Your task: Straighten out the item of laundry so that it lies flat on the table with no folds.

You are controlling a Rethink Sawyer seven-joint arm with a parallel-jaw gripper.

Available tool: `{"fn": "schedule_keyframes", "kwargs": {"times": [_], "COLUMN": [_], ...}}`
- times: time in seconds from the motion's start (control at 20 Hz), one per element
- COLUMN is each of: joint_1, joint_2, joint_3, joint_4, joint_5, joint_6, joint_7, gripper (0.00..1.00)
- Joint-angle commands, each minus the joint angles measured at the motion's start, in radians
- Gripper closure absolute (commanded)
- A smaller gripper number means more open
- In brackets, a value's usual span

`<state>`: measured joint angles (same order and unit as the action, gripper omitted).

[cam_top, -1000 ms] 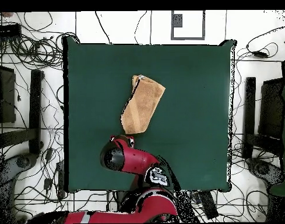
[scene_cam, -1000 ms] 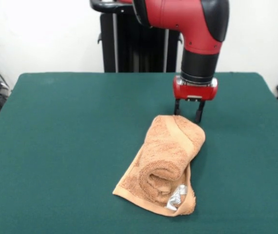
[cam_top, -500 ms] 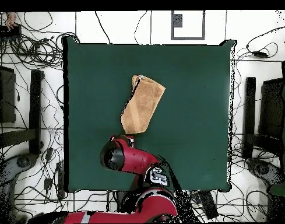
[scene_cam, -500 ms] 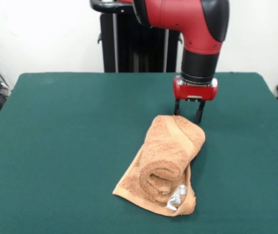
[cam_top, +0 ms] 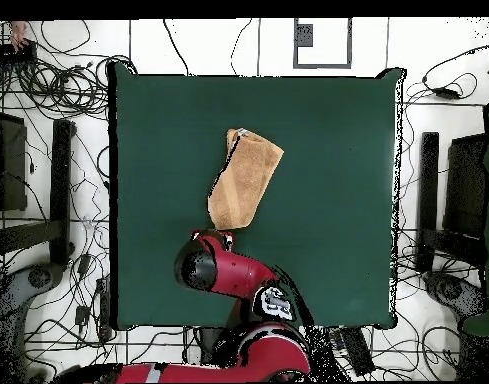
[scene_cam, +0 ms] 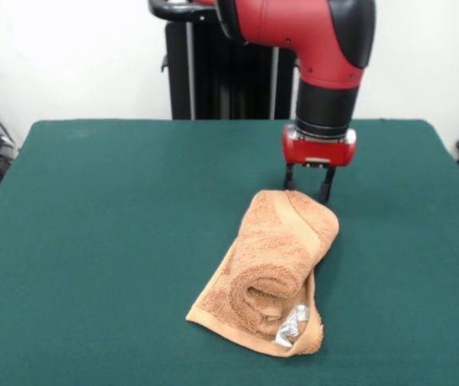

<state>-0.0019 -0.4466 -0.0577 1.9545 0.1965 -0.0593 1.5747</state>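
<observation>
The item of laundry [scene_cam: 271,269] is an orange-tan towel lying rolled and folded over on the table [scene_cam: 116,225], with a small white-silver label [scene_cam: 292,328] at its near end. In the overhead view the item of laundry [cam_top: 245,178] is a long folded strip near the middle of the table [cam_top: 328,150]. My gripper [scene_cam: 306,186] is open, its two dark fingers pointing down just behind the towel's far end, nothing between them. In the overhead view the arm's wrist covers the gripper [cam_top: 213,237] at the towel's lower tip.
Green tabletop surrounds the towel on all sides. The black pedestal [scene_cam: 213,72] stands behind the table's far edge. Cables and dark stands [cam_top: 48,180] line the floor beside the table.
The gripper has shifted very slightly left in the front view. The towel has not moved.
</observation>
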Motion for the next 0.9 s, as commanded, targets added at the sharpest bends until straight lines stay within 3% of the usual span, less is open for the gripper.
{"fn": "schedule_keyframes", "kwargs": {"times": [0.05, 0.35, 0.9], "joint_1": [-0.044, -0.036, -0.018], "joint_2": [-0.035, -0.035, -0.052], "joint_3": [0.083, 0.053, 0.051], "joint_4": [-0.02, -0.012, 0.027], "joint_5": [0.125, 0.223, 0.281], "joint_6": [-0.014, 0.039, 0.039], "joint_7": [0.332, 0.358, 0.38], "gripper": [0.0, 0.0, 0.0]}}
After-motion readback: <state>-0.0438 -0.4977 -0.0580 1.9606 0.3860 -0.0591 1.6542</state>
